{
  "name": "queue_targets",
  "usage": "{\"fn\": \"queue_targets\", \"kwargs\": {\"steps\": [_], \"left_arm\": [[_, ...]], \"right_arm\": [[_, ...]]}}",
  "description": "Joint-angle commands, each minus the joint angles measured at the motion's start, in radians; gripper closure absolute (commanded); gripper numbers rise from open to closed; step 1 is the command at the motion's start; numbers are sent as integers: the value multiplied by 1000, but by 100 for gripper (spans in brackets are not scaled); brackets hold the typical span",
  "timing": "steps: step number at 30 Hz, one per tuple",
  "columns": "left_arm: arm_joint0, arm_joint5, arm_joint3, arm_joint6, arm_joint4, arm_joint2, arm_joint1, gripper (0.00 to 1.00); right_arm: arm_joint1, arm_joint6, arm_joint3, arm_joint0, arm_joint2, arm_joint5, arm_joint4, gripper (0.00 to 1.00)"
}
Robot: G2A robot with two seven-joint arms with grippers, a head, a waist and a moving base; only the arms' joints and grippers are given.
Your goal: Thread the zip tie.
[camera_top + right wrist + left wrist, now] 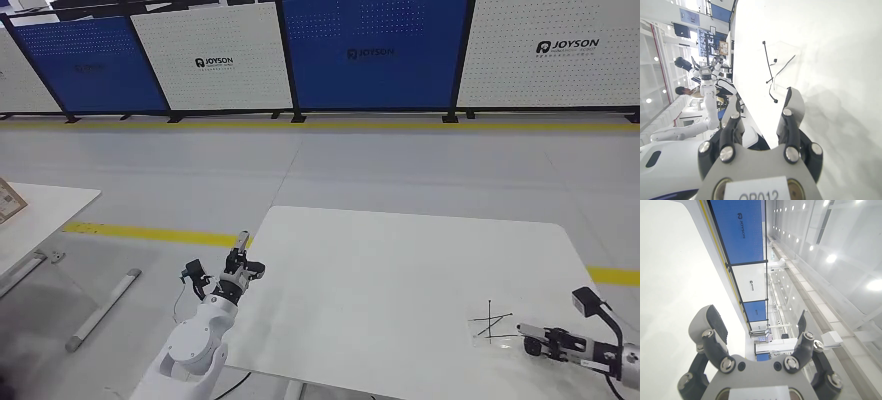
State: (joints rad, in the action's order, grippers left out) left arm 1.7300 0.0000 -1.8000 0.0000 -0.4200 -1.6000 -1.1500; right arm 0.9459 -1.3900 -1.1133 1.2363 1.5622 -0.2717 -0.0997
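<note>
- Lying near the table point(400, 260) corner closest to the robot's right arm, a small bunch of thin zip ties point(492, 322) is seen in the top view, crossed loosely over each other.
- In the right wrist view the zip ties point(769, 70) are shown more closely. A long black one is laid almost straight, and a paler strip is crossed beside it. A curved black one with a square head is placed nearest to the gripper.
- A clear sheet point(789, 49) with faint edges seems to be laid under part of the bunch. Whether it is a flat sheet or a shallow tray cannot be told.
- The right gripper point(762, 102) is held with its fingers spread wide, and nothing is caught between them. The zip ties are found just ahead of the fingertips, near but not touched.
- In the top view the right gripper point(530, 338) is placed just beside the bunch, on the side of the table's right edge.
- The left gripper point(759, 315) is also spread apart, and nothing is held in it.
- In the top view the left gripper point(241, 245) is positioned at the table's left edge, well apart from the zip ties, with most of the table top between them.
- Blue and white panels point(370, 50) are set up across the floor beyond the table.
</note>
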Motion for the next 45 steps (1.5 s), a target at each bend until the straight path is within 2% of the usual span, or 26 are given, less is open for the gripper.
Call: {"fn": "queue_targets", "kwargs": {"steps": [1, 9, 10, 16, 22, 32, 35, 41, 45], "left_arm": [[0, 0, 0, 0, 0, 0, 0, 0], [0, 0, 0, 0, 0, 0, 0, 0], [0, 0, 0, 0, 0, 0, 0, 0], [0, 0, 0, 0, 0, 0, 0, 0], [0, 0, 0, 0, 0, 0, 0, 0], [0, 0, 0, 0, 0, 0, 0, 0], [0, 0, 0, 0, 0, 0, 0, 0], [0, 0, 0, 0, 0, 0, 0, 0], [0, 0, 0, 0, 0, 0, 0, 0]], "right_arm": [[-1, 0, 17, -12, -14, 0, -1, 53], [-12, 0, 74, -44, -45, -22, -21, 60], [-13, 0, 76, -44, -47, -24, -23, 64], [-23, 0, 88, -48, -61, -28, -39, 67], [-31, 0, 97, -58, -80, -22, -47, 75], [-37, 0, 140, -95, -124, -20, -62, 78], [-38, 0, 152, -105, -137, -20, -70, 82], [-42, 0, 182, -129, -175, -23, -96, 100], [-47, 0, 196, -138, -188, -36, -121, 100]]}}
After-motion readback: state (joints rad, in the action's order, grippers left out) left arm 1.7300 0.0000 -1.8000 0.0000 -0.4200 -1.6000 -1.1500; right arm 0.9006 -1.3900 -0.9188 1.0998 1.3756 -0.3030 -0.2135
